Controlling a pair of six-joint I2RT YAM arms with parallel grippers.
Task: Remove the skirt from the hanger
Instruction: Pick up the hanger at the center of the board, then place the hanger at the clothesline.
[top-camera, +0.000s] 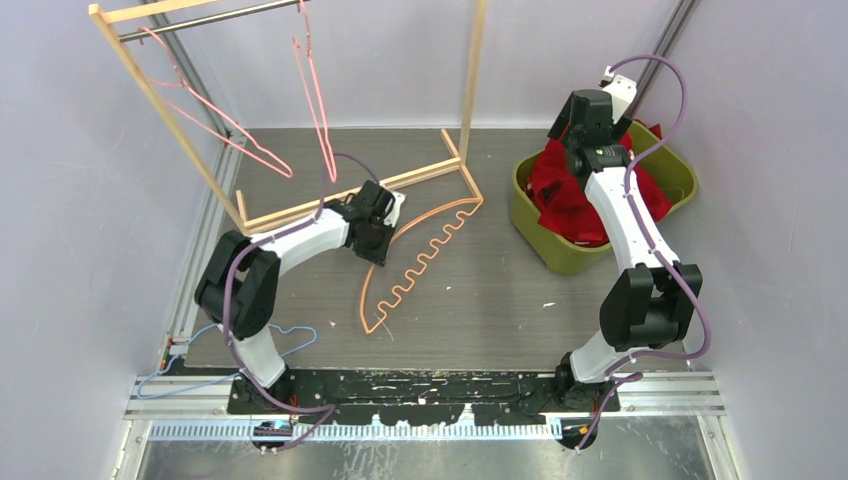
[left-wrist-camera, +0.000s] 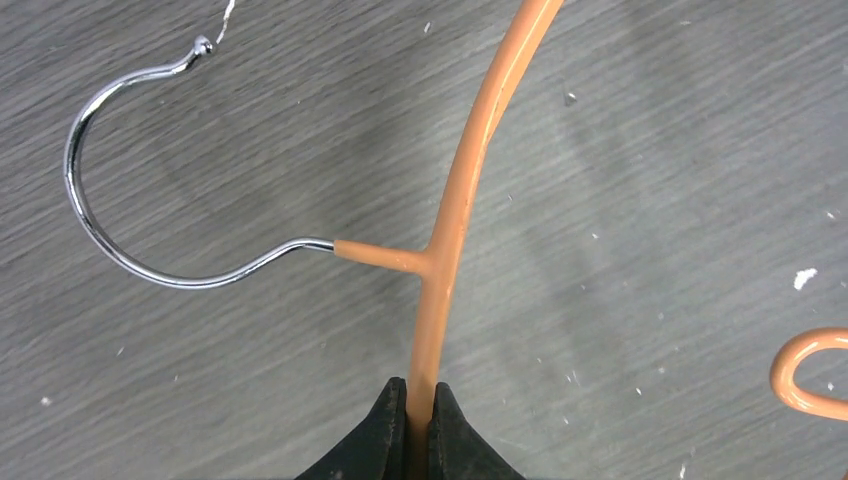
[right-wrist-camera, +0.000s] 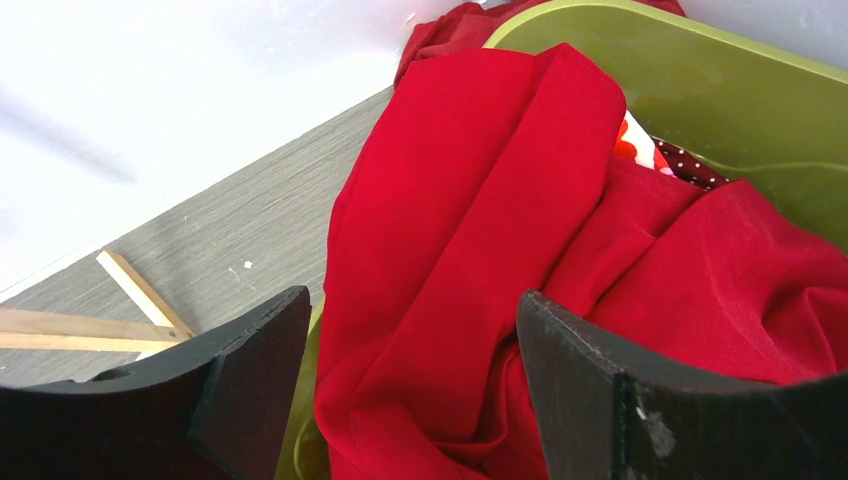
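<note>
Left jaws: I saw them pressed together on the orange hanger (left-wrist-camera: 452, 200), pinching its wire just below the chrome hook (left-wrist-camera: 90, 200).
Hanger: it stretched over the middle of the bench (left-wrist-camera: 680, 150); I could not tell whether it rested flat.
Right jaws: they stood spread over the skirt (right-wrist-camera: 470, 200); I could not confirm contact.
Skirt: red, it lay heaped in the green bin (right-wrist-camera: 700, 80) at the bench's far right corner.
</note>
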